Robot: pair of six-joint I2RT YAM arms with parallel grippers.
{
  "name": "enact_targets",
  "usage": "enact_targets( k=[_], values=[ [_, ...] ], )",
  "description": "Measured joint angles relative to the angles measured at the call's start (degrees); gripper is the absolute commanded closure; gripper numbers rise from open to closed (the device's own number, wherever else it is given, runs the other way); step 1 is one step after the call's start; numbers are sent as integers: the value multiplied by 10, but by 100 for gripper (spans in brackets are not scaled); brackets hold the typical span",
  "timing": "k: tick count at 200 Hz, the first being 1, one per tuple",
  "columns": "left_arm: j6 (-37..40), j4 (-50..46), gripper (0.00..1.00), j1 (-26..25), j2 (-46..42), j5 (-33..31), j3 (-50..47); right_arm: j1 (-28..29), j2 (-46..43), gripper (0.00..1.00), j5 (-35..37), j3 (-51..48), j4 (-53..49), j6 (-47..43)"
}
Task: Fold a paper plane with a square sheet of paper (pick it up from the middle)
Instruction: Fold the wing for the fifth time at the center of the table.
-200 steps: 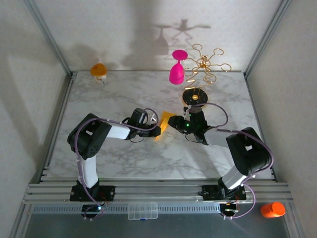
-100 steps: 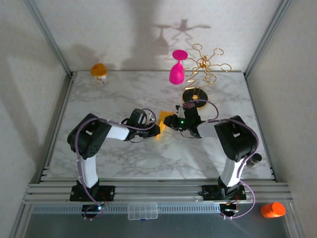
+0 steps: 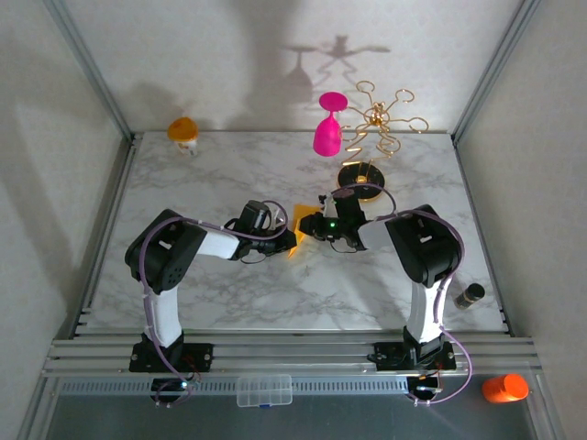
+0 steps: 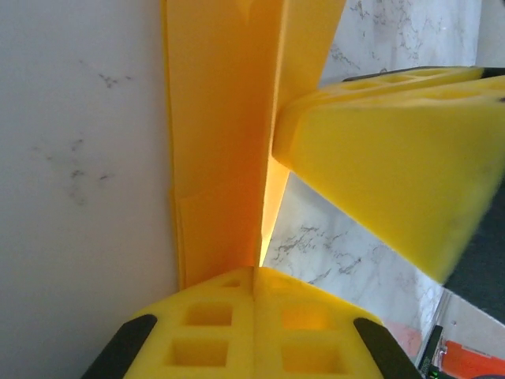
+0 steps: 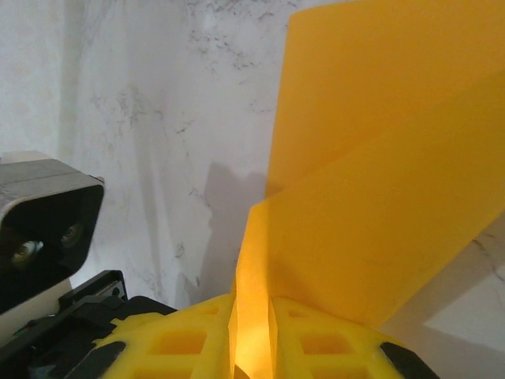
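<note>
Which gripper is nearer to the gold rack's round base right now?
Right. The right gripper sits just near-left of the rack base, part open around the folded paper; the left gripper grips the same paper farther away, to the right gripper's left.

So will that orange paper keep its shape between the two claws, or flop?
Probably floppy: the folded sheet looks thin, light glowing through it at the right gripper. Likely stiffer along its layered crease, which runs straight out from the left gripper. It could tear if the arms pull apart once both grip it.
</note>
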Motion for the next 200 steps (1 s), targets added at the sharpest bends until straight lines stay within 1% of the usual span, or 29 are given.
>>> enact_targets(
  k=[66,121,161,200],
  values=[
    [-2,1,100,3,3,9,1,0,14,80,-17,8,3,-2],
    [-2,1,96,4,4,10,2,0,25,80,-26,26,-12,-4],
    [-1,-7,93,4,4,10,5,0,29,80,-28,45,-49,-15],
    [1,-17,87,4,3,10,10,0,35,80,-27,73,-103,-17]
  ],
)
